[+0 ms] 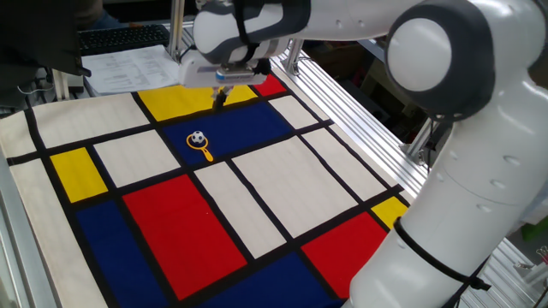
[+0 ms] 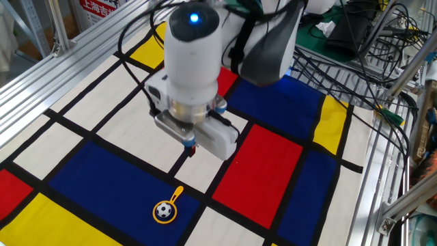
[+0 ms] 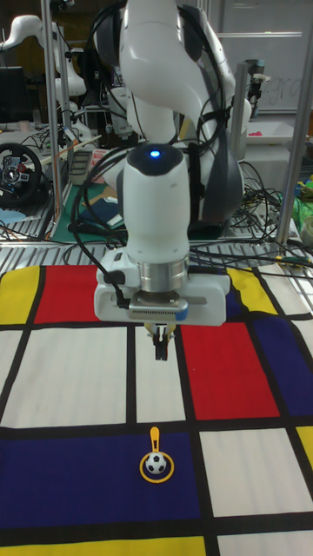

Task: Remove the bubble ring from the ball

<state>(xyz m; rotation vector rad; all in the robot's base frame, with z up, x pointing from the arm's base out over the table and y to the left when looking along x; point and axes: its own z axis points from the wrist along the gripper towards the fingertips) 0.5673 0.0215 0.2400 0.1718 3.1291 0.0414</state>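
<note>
The ball (image 1: 198,137), tiny and white with black patches, rests on a blue rectangle of the mat. The yellow-orange bubble ring (image 1: 207,154) lies flat around it, its handle pointing away from the ball. In the other fixed view the ball (image 2: 163,210) and the ring's handle (image 2: 176,195) are near the bottom edge. The tall view shows the ball (image 3: 156,464) inside the ring (image 3: 155,437). My gripper (image 1: 220,97) (image 2: 190,145) (image 3: 161,347) hovers above the mat some way short of them. Its fingers are together and hold nothing.
The mat (image 1: 171,222) of red, blue, yellow and white rectangles covers the table. Aluminium rails (image 1: 360,111) border it. Papers (image 1: 128,64) and a keyboard lie at the far edge. Cables (image 2: 362,61) crowd one side.
</note>
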